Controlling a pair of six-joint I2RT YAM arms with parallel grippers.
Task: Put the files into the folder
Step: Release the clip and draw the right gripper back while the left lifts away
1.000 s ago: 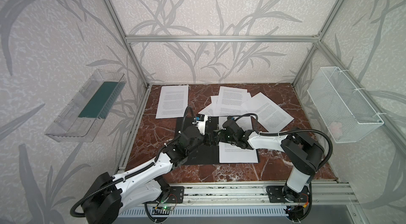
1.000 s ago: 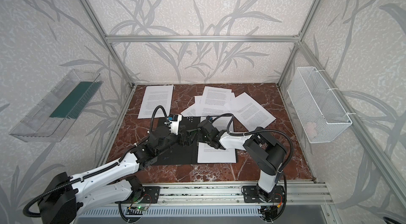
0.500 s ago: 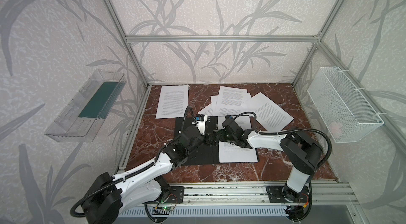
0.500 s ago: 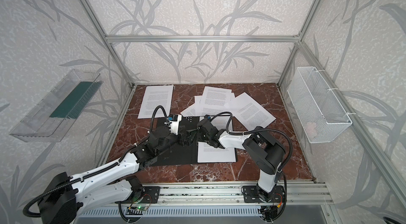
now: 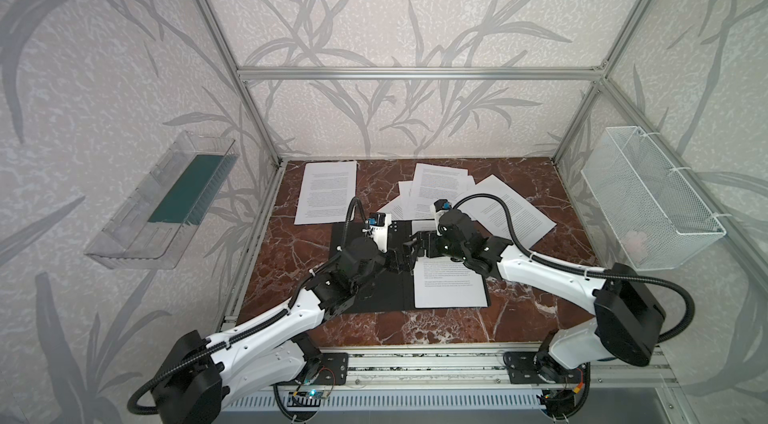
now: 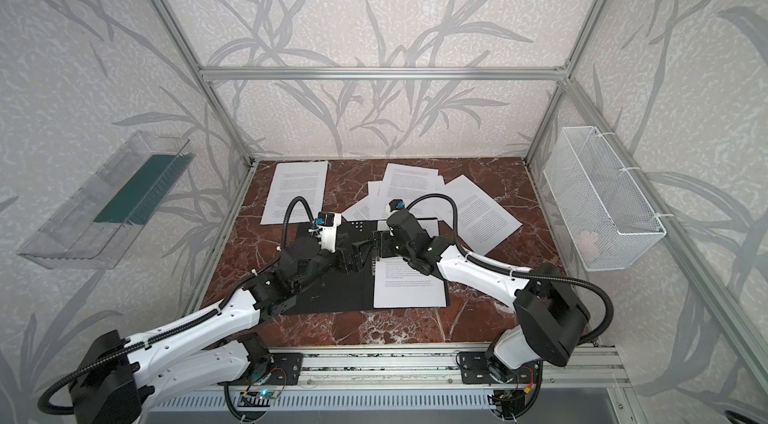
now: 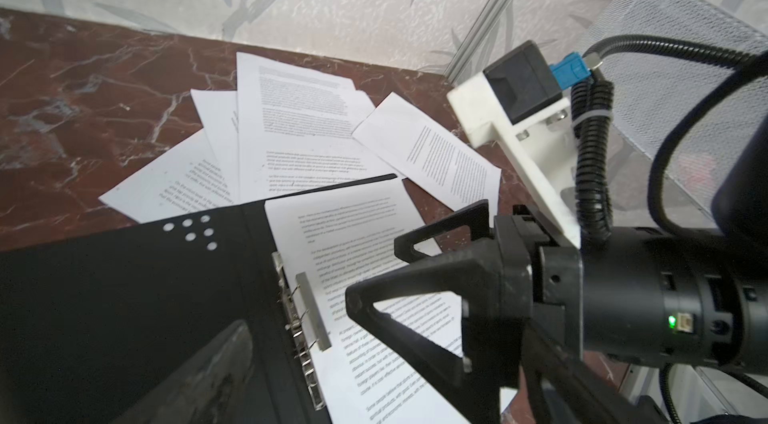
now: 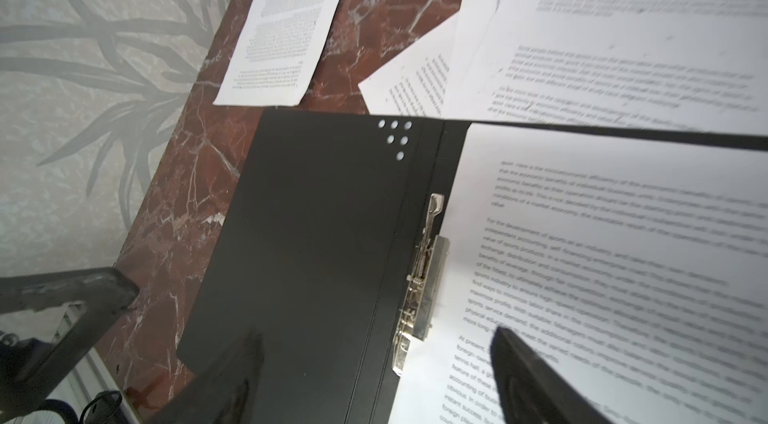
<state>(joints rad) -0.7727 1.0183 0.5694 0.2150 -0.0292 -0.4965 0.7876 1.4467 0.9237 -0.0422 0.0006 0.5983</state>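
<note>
Right pincer [image 5: 415, 244] has let go since a second back. Its jaws were pinched together down at the spine of the folder [image 8: 316, 226], and now they're spread wide with nothing between them. One finger [image 8: 536, 380] is over the filed sheet [image 5: 451, 289] and the other is over the black cover, so they straddle the metal clip [image 8: 424, 276]. The right arm has lifted, and the left sits about where it was. The folder lies open and flat on the marble bench [image 5: 415, 330] near the front, black inside facing up, with little white dots at the far corner of its left half. The filed sheet lies on the right half, text up, its edge right against the clip; can't tell whether the clip actually bites it. Left pincer [image 5: 400, 263] hovers just beside the right one over the left cover, jaws wide apart too, holding nothing. The rest of the files [image 5: 440, 189] are loose on the bench behind the folder. There's a fanned, overlapping heap reaching the folder's back edge, with one page angled off to the right, and a lone page [image 5: 326, 193] sits well apart at the back left. A wire basket [image 5: 648, 201] hangs on the right wall and a clear tray [image 5: 166, 201] on the left wall.
</note>
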